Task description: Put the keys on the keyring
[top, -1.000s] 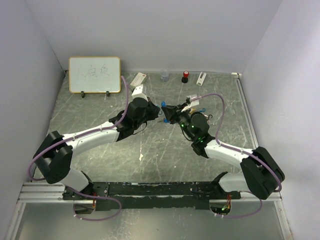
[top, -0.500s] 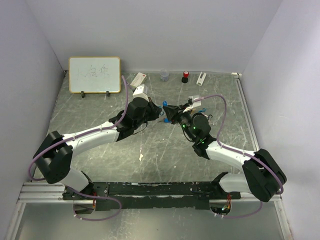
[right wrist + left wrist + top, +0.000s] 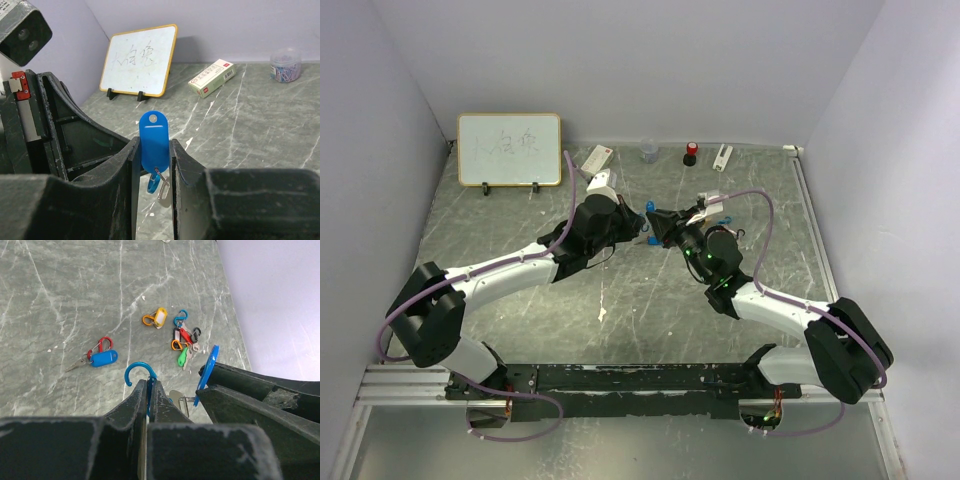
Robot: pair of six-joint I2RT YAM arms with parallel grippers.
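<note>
While both arms meet above the middle of the table (image 3: 650, 320), we judge the threading step to be in hand. Our left gripper (image 3: 149, 384) has its fingers pressed together on the shank of a blue carabiner (image 3: 140, 365), whose hooked end stands clear of the fingertips; we take this clip for the keyring. Just to its right, our right gripper (image 3: 153, 146) pinches a blue label tag (image 3: 152, 127) by its narrow side edges. The tag's upper half stands above the fingers, and a small split ring and its metal key (image 3: 163, 192) dangle below between them.

The other keys lie loose on the table, to the right of the meeting point. One has a blue tag and a red clip (image 3: 102, 358), one a yellow tag (image 3: 160, 317), and a tangled cluster with red and green tags (image 3: 183, 345) lies farther right.

We expect the tagged key to be light and the plastic tag stiff but smooth, so it could swivel or slip in an edgewise pinch. The key hangs free from its ring, which makes that small ring a wandering target for the hook. Holding the tag low, close to the ring, should steady it. The carabiner's sprung gate will likely want a firm push.
</note>
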